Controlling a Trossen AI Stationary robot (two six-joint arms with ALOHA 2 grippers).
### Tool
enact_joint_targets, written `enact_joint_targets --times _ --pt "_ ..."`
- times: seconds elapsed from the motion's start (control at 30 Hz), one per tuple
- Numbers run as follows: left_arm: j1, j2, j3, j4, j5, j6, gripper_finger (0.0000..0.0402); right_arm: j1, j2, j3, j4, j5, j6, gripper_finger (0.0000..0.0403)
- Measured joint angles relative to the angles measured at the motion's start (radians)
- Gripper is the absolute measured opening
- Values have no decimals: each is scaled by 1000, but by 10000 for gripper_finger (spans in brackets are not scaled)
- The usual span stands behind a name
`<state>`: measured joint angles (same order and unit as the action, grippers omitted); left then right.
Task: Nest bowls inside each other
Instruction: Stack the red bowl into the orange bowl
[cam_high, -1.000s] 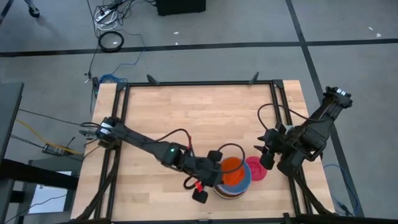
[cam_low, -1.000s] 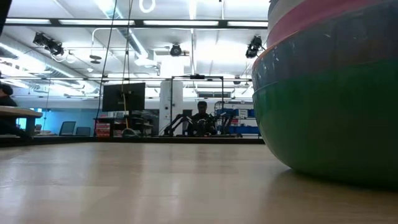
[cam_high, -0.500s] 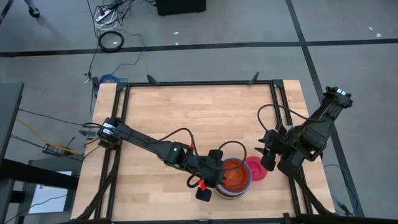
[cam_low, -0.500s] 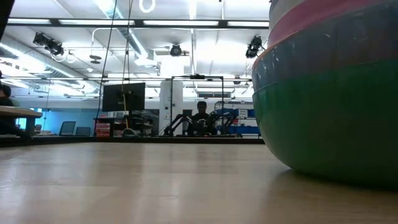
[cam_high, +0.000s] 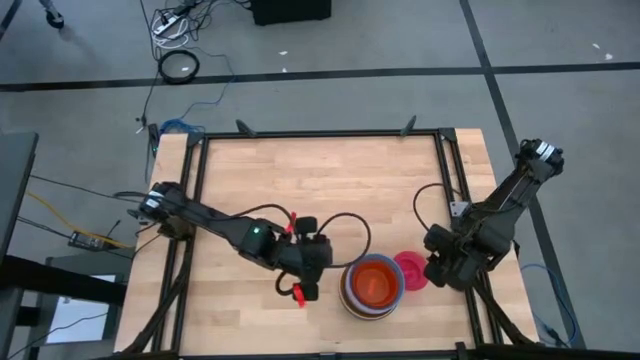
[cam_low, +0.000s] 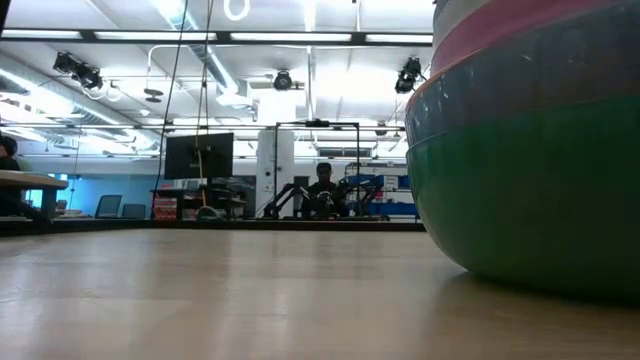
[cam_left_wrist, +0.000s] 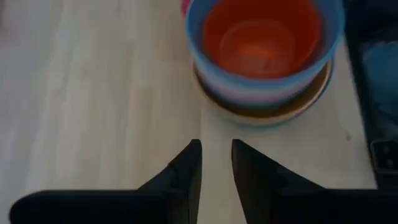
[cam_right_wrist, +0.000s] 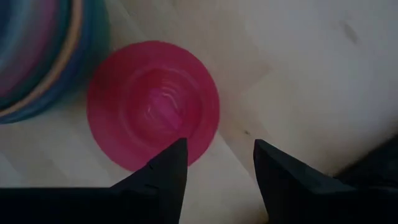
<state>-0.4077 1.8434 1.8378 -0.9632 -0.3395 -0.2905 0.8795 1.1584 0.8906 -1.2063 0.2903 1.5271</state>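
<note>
Stack of bowls (cam_high: 374, 287) is sitting near the counter (cam_high: 320, 180) front edge w/ the orange-red bowl (cam_left_wrist: 261, 38) nested on top; left gripper (cam_left_wrist: 214, 163) is hanging just beside it, fingers slightly apart, empty. Right gripper (cam_right_wrist: 214, 158) is hovering over the lone small red bowl (cam_right_wrist: 152, 104) beside the stack, fingers apart. Next move prob.: right arm clamping that bowl's rim & lifting it into the orange-red one.

A light wooden table (cam_high: 300, 180) with a dark frame is seen, on which a stack of nested bowls (cam_high: 373, 286) and a small red bowl (cam_high: 412, 271) just beside it are set.
</note>
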Motion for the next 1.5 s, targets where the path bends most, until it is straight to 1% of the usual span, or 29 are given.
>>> enact_joint_targets --times 0.13,0.2,0.47,0.6,0.7,0.77,0.83,0.87,0.9,0.97,1.07,1.17,1.27,1.3,1.37,1.43,1.5 --pt "-4 -2 0 -49 -7 -34 96 -2 0 -120 134 1 16 171" --pt "-5 -1 -2 -49 -8 -33 96 -5 0 -171 193 1 26 171" --pt "-5 -1 -2 -42 -38 -31 96 -6 0 -329 434 12 61 171" --pt "-5 -1 -2 -36 -55 -31 96 -6 0 -389 499 17 90 162" --pt "-5 -1 -2 -29 -56 -30 96 -6 0 -397 486 39 95 125" --pt "-5 -1 -2 -30 -56 -29 96 -6 0 -391 476 53 78 85" --pt "-5 -1 -2 -30 -56 -29 96 -6 0 -380 477 56 55 34" --pt "-5 -1 -2 -30 -56 -29 96 -6 0 -373 470 55 41 18" --pt "-5 -1 -2 -30 -56 -29 96 -6 0 -361 454 53 34 11" --pt "-5 -1 -2 -30 -57 -29 96 -6 -4 -329 393 40 35 10" --pt "-5 -1 -2 -30 -60 -29 96 -3 -35 -239 208 56 33 2" --pt "-5 -1 -2 -32 -62 -29 96 14 -85 -83 -24 147 43 1" --pt "-5 -1 -2 -45 -75 -29 96 39 -120 111 -183 262 48 1" --pt "-5 -1 -2 -53 -81 -29 96 46 -121 173 -207 301 26 1" --pt "-5 -1 -2 -74 -102 -33 96 55 -106 272 -190 369 -50 1" --pt "-6 -1 -2 -90 -134 -36 96 44 -70 331 -123 398 -155 1" --pt "-5 -1 -2 -93 -163 -36 96 14 -24 349 -18 397 -272 0"
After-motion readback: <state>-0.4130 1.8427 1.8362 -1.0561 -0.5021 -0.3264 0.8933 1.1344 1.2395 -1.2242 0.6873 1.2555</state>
